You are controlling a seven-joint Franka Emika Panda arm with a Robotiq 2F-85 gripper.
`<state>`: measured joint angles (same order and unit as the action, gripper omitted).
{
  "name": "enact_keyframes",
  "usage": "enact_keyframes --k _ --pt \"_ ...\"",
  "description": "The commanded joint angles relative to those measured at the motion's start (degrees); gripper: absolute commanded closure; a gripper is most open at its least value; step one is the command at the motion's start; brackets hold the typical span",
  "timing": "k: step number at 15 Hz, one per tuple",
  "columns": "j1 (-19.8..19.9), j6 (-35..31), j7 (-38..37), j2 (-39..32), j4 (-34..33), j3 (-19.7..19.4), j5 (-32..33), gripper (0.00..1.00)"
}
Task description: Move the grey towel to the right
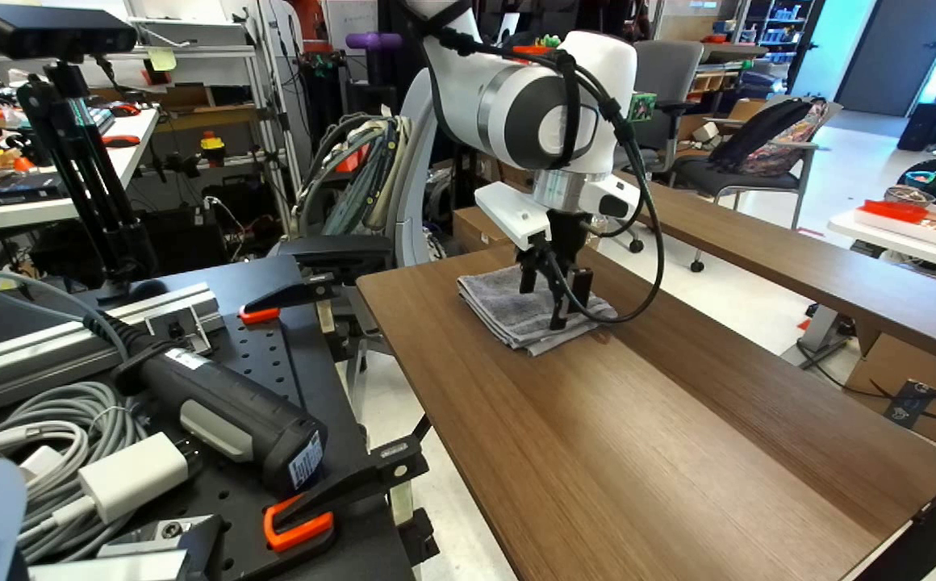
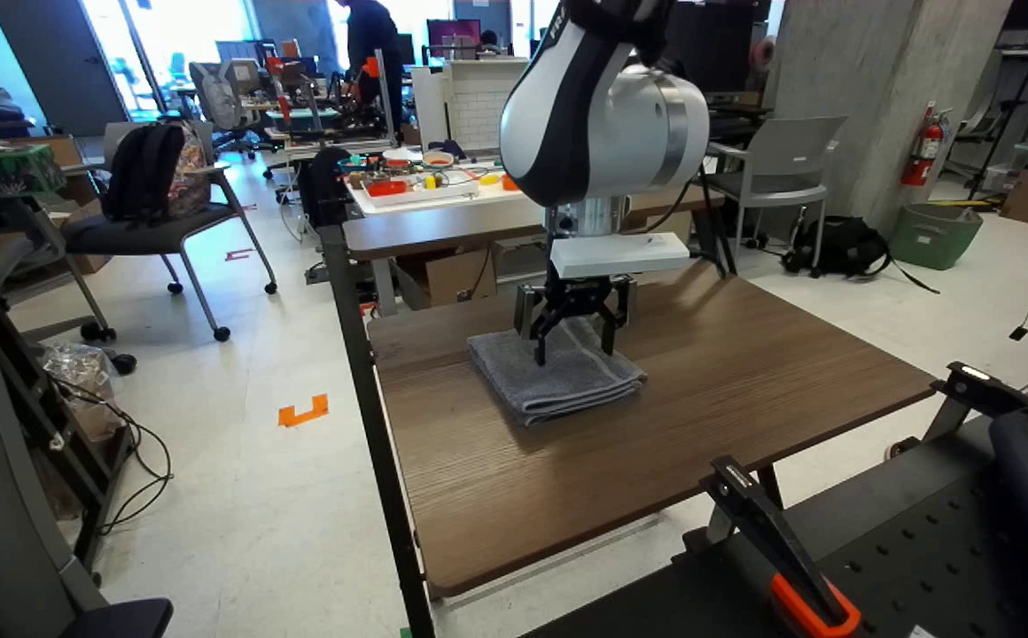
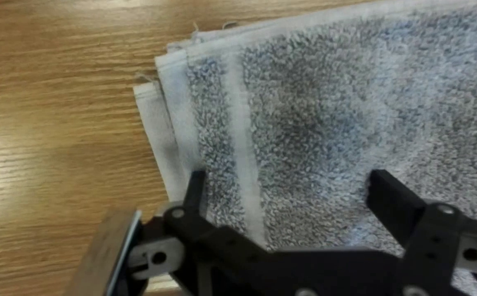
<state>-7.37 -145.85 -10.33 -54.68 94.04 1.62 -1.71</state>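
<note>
The grey towel (image 1: pixel 496 300) lies folded and flat near one end of the brown tabletop in both exterior views (image 2: pixel 558 390). In the wrist view the towel (image 3: pixel 304 102) fills the middle and right, with pale hem bands and layered edges at its left. My gripper (image 1: pixel 542 308) points down onto the towel, with its fingers spread wide, as both exterior views (image 2: pixel 574 356) show. In the wrist view the gripper (image 3: pixel 289 172) has its left fingertip by the towel's left hem and its right fingertip over the cloth. No cloth is pinched between them. Whether the tips press on the towel is hard to tell.
The brown table (image 1: pixel 637 452) extends beyond the towel. A black perforated bench (image 1: pixel 266 355) with a handheld device (image 1: pixel 226 403), cables and orange-tipped clamps (image 1: pixel 298 528) stands alongside. A dark upright post (image 2: pixel 372 416) stands by a table edge. Another table (image 2: pixel 443 229) is behind.
</note>
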Motion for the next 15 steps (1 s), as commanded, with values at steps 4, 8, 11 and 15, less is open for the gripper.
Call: enact_keyframes --k 4,8,11,15 --pt "0.78 3.84 1.26 -3.94 -6.59 -0.61 0.0 0.0" --pt "2.7 7.7 1.54 -5.42 -9.95 -1.18 -0.38 0.0" --pt "4.35 10.15 1.02 -6.79 -12.79 -2.3 -0.49 0.0" --pt "6.84 10.88 0.59 -8.83 -16.12 -3.96 -0.47 0.0"
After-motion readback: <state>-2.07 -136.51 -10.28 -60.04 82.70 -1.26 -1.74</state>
